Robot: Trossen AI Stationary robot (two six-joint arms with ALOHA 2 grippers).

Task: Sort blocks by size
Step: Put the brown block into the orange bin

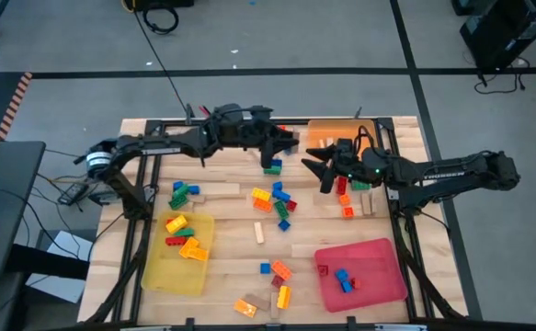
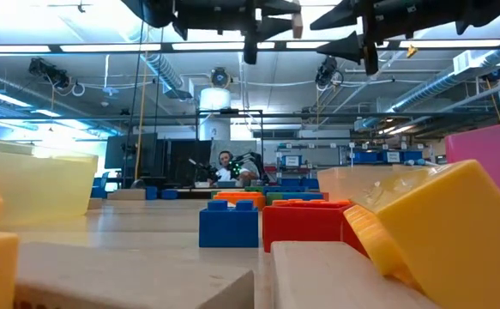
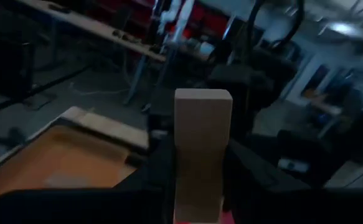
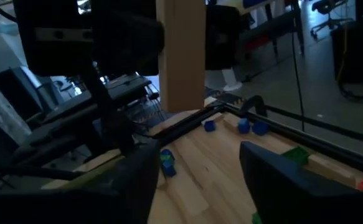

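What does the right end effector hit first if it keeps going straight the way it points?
Probably the tan wooden block held by the left end effector; it stands ahead of the open right end effector. Depth is unclear.

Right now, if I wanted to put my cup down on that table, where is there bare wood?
Bare wood lies between the yellow tray and the red tray, below the small tan block, though loose blocks sit near the front edge. The middle, around the blue and red blocks, is crowded, and both arms hang over the far side by the orange tray.
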